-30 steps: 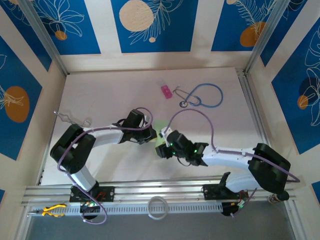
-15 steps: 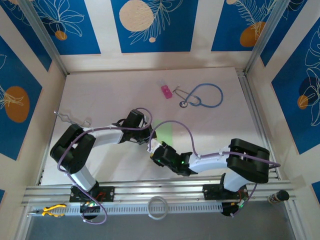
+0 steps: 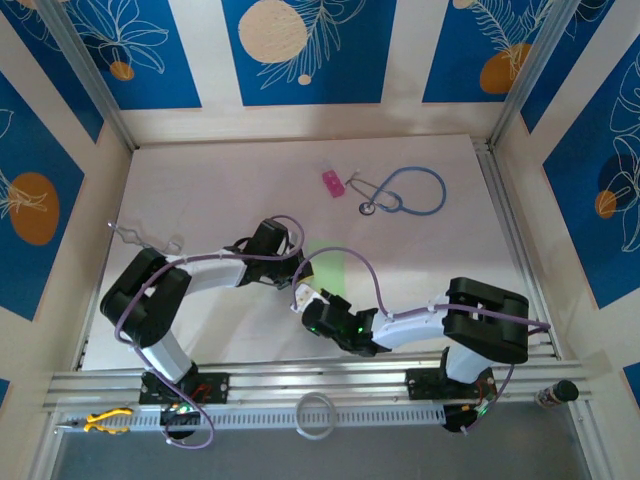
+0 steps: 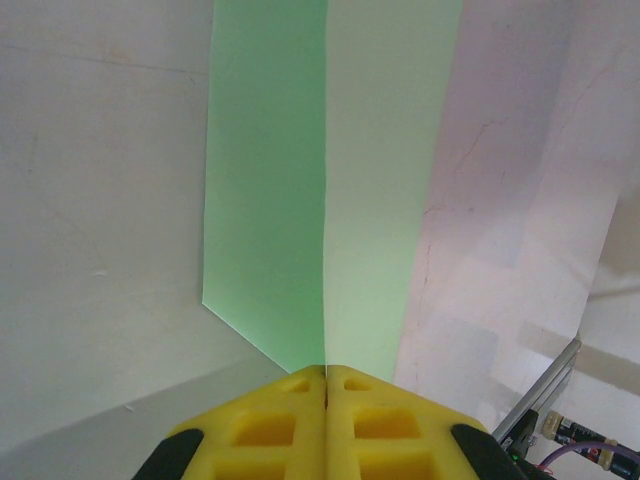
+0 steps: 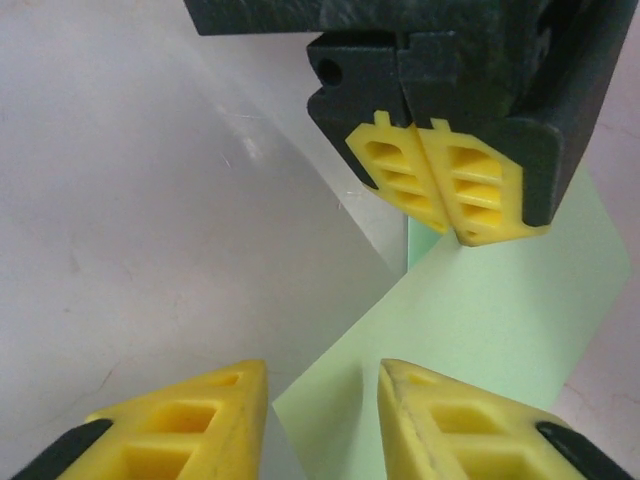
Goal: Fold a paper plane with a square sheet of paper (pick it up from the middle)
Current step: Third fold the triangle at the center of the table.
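Mid-fold: the square sheet of paper [image 3: 330,268], near the centre of the table [image 3: 200,200], has only a centre crease, left claw [image 4: 326,370] clamped shut on its end from 9 o'clock, right claw [image 5: 320,395] parted, empty, at 6 o'clock; nose and wing folds likely remain.

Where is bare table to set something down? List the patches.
Free: the table's far left, left of the pink block; the right side, nearer than the stethoscope. Crowded: near middle, where left gripper and right gripper meet at the green paper.

right jaws drew back along the paper [image 3: 330,268] — and narrowed.
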`<state>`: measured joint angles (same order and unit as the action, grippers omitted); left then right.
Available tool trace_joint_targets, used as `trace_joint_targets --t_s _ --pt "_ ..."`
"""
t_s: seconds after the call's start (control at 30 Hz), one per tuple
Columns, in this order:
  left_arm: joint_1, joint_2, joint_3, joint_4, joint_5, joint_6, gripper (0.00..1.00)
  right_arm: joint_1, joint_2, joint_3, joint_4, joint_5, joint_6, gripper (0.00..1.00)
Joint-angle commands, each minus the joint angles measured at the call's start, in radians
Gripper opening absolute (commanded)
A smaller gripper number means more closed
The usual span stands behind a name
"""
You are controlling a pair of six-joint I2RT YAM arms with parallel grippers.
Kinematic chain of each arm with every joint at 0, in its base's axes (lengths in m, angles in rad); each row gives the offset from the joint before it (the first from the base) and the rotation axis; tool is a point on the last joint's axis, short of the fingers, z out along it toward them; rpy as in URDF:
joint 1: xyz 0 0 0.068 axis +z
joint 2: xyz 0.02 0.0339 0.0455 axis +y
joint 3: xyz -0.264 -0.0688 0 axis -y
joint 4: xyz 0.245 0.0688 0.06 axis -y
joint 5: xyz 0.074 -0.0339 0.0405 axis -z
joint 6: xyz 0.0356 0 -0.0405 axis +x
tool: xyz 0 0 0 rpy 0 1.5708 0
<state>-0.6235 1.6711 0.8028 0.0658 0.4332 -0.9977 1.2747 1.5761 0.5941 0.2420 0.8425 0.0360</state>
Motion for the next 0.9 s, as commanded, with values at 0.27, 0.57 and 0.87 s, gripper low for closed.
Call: trace_joint_targets --t_s 0.27,0.57,0.87 --pt "0.01 -0.009 0.004 -0.013 -0.005 -0.012 0.09 0.0 -0.038 -0.008 0.004 0.022 0.058 0.22" --pt "0.011 -0.01 0.007 -0.024 -0.008 -0.006 0.09 -0.015 -0.071 -0.027 -0.002 -0.019 0.099 0.11" --pt "0.012 -0.015 0.006 -0.024 -0.011 -0.005 0.09 -0.03 -0.077 -0.028 -0.018 -0.032 0.123 0.04"
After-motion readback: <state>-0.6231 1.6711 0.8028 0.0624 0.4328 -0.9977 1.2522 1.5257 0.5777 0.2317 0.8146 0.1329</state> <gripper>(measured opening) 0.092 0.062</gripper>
